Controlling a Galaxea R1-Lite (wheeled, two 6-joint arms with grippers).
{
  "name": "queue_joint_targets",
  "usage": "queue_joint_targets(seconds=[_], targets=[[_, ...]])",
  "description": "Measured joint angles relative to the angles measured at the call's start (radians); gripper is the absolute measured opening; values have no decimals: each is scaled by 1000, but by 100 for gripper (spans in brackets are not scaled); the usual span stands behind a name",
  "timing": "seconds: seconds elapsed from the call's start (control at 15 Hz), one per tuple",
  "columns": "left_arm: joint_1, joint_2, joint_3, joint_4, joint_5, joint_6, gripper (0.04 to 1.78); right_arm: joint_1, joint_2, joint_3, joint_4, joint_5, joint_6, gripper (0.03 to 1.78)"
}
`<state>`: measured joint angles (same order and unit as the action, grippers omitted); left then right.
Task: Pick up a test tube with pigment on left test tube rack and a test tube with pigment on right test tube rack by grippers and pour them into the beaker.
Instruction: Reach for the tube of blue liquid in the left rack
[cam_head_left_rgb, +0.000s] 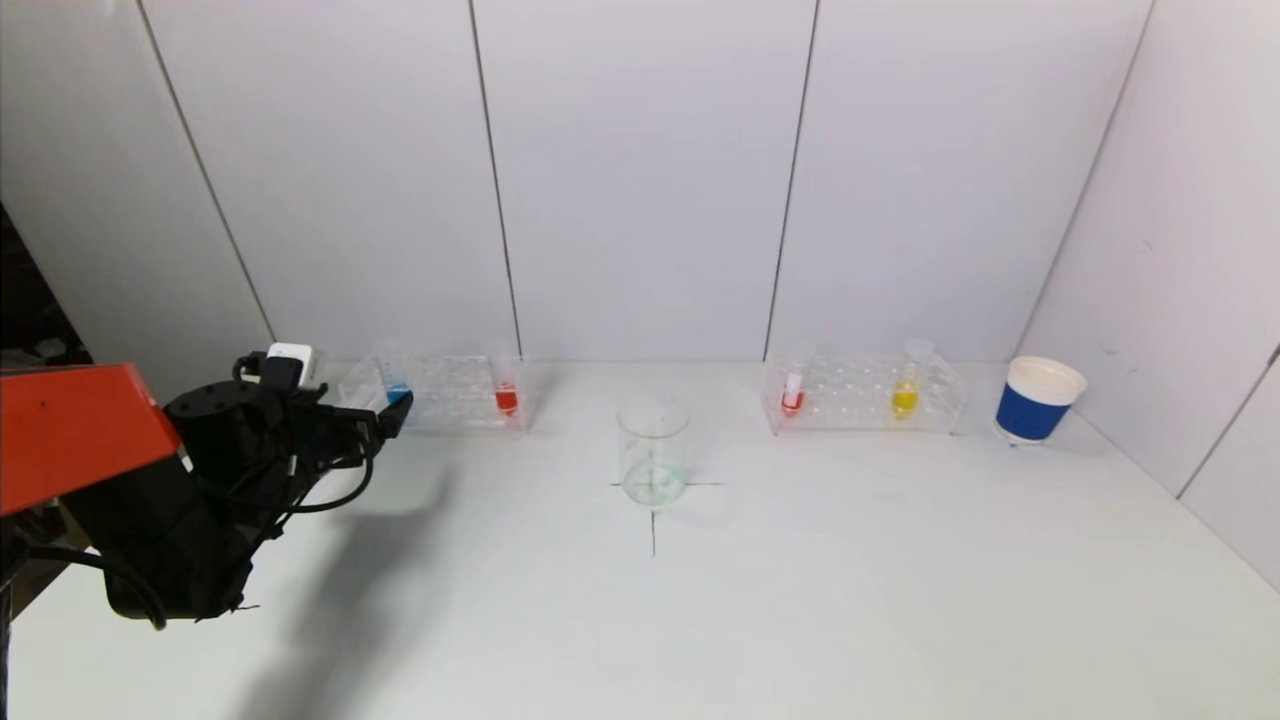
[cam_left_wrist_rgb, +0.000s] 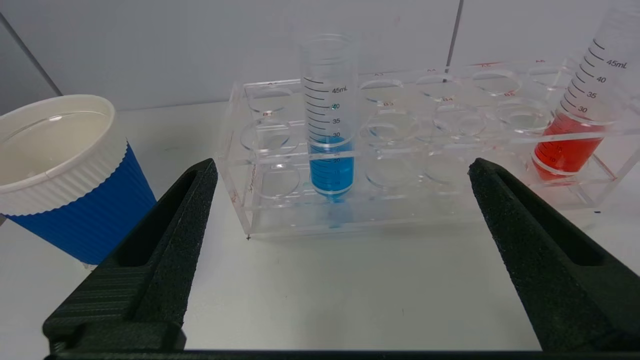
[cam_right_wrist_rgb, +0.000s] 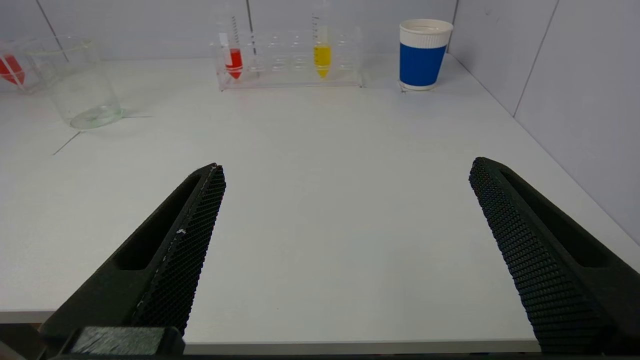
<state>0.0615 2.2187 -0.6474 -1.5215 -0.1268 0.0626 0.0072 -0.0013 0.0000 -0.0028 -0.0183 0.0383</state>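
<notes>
The clear left test tube rack (cam_head_left_rgb: 445, 385) holds a blue-filled test tube (cam_head_left_rgb: 397, 392) and a red-filled one (cam_head_left_rgb: 506, 398). My left gripper (cam_head_left_rgb: 385, 415) hovers open just in front of the rack. In the left wrist view the blue tube (cam_left_wrist_rgb: 330, 125) stands centred beyond the wide-apart fingers (cam_left_wrist_rgb: 190, 210), untouched. The right rack (cam_head_left_rgb: 865, 395) carries a red tube (cam_head_left_rgb: 793, 395) and a yellow tube (cam_head_left_rgb: 906, 395). An empty glass beaker (cam_head_left_rgb: 654, 452) stands between the racks. My right gripper (cam_right_wrist_rgb: 347, 167) is open over the table's near edge, far from its rack (cam_right_wrist_rgb: 290, 60).
A blue-and-white paper cup (cam_head_left_rgb: 1038, 400) stands right of the right rack, near the side wall. Another such cup (cam_left_wrist_rgb: 65, 175) sits just left of the left rack, close to my left finger. White walls close the back and right.
</notes>
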Motion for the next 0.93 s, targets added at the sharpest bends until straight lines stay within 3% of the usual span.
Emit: queue_joint_targets(seconds=[0.93], targets=[[-5,124,-197,0,6,5,176,0,0,0,0,0,0,177]])
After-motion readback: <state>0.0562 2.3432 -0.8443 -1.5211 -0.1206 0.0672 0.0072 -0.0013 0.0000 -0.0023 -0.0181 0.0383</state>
